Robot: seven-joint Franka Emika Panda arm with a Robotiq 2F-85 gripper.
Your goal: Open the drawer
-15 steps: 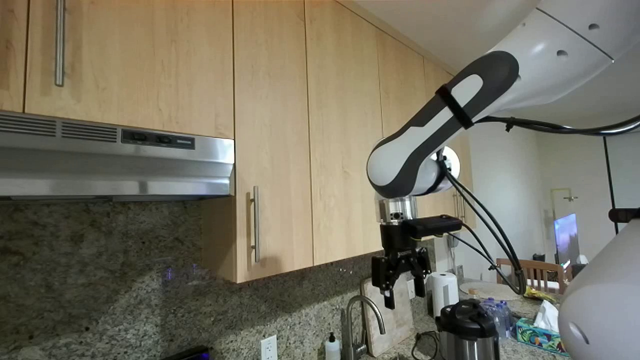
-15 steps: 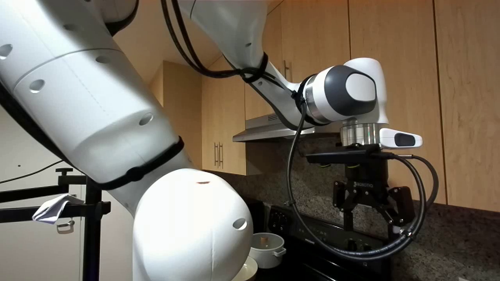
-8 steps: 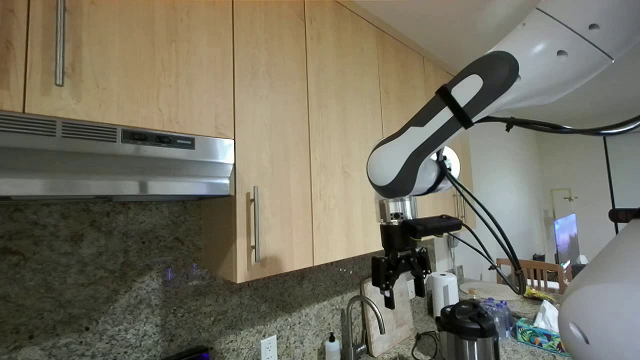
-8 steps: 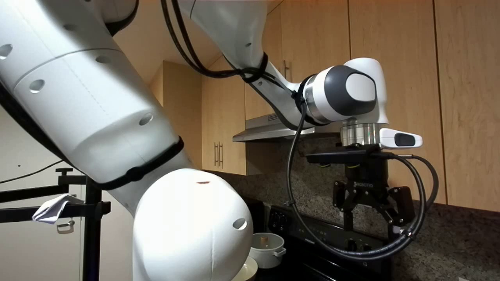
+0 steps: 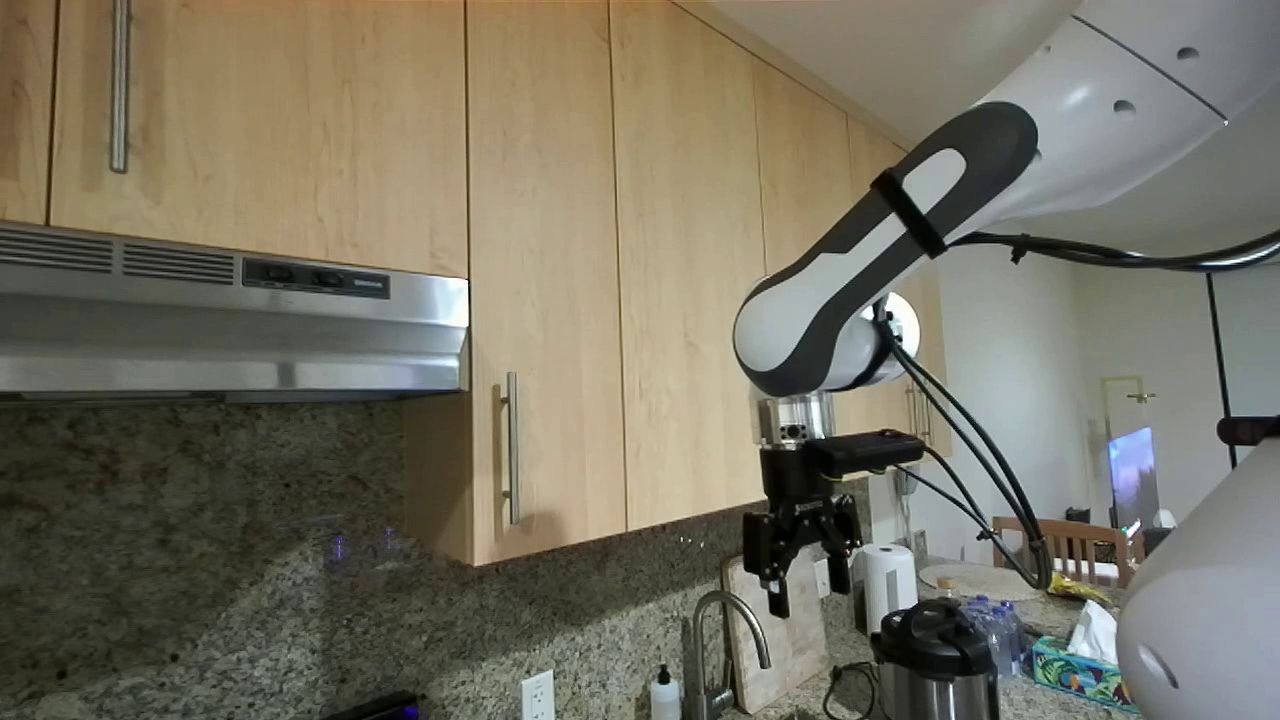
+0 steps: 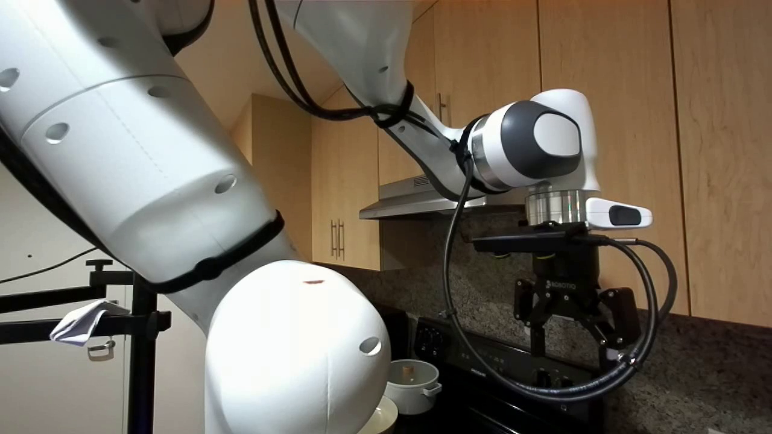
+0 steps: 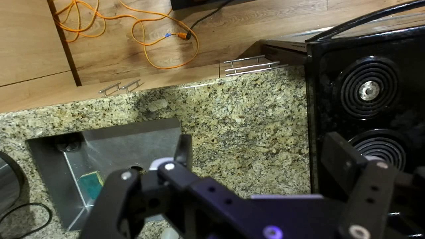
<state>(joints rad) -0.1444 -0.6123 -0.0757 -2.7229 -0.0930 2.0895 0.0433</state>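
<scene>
1. Okay, so the drawer [image 5: 545, 280] is really a tall, narrow wall cupboard right beside the hood [image 5: 230, 345], seemingly over the back edge of the counter [image 7: 249, 132], toward the corner by the stove [image 7: 325, 109]. Looks shut.
2. The gripper [image 7: 262, 152] hangs straight down, fingers [image 7: 184, 149] spread apart with nothing between them, well apart from the handle [image 5: 513, 448].
3. Biggest worry: that handle is an upright bar, so going in with the fingers pointing down would probably bump knuckles on the cupboard instead of getting a grip. I'd tilt the gripper first.
4. The hood's corner is near the handle, so overshoot sideways and you'd likely clip steel.
5. That drooping cable [image 6: 555, 395] could snag, too. And if the cupboard swings, a dead-straight pull might slide the fingers off.
6. Surface-wise: speckled stone, sink [image 7: 132, 142] let in toward the left in the wrist view, stove along the right edge.
7. Past the front edge, there's wood floor [image 7: 252, 30] with an orange cord [image 7: 182, 35] sprawled on it. A tissue box [image 5: 1080, 675] sits on the far stretch of counter.
</scene>
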